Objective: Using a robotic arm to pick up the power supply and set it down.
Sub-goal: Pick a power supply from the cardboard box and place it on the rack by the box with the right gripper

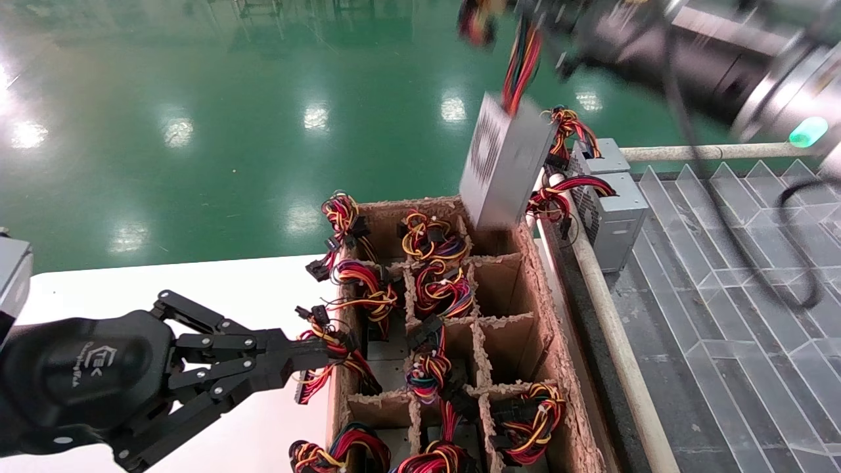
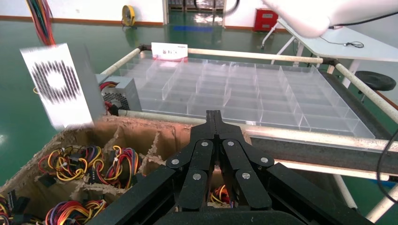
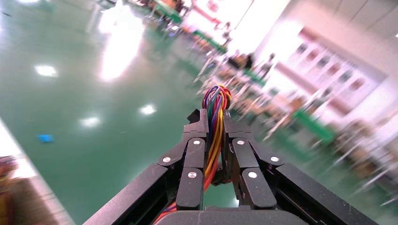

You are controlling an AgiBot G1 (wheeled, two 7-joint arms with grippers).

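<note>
The power supply [image 1: 506, 164] is held up by its wires [image 1: 521, 66] in the pinched right gripper [image 3: 215, 123] above the cardboard box [image 1: 525, 263], and must next be moved over and put down, while the left gripper [image 1: 315, 355] is parked with its fingers together.

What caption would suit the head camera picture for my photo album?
Right gripper dangles a power supply by its wires above a cardboard crate.

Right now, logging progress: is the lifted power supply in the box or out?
Out. The power supply hangs tilted above the cardboard box, dangling by its wires from the right gripper.
</note>
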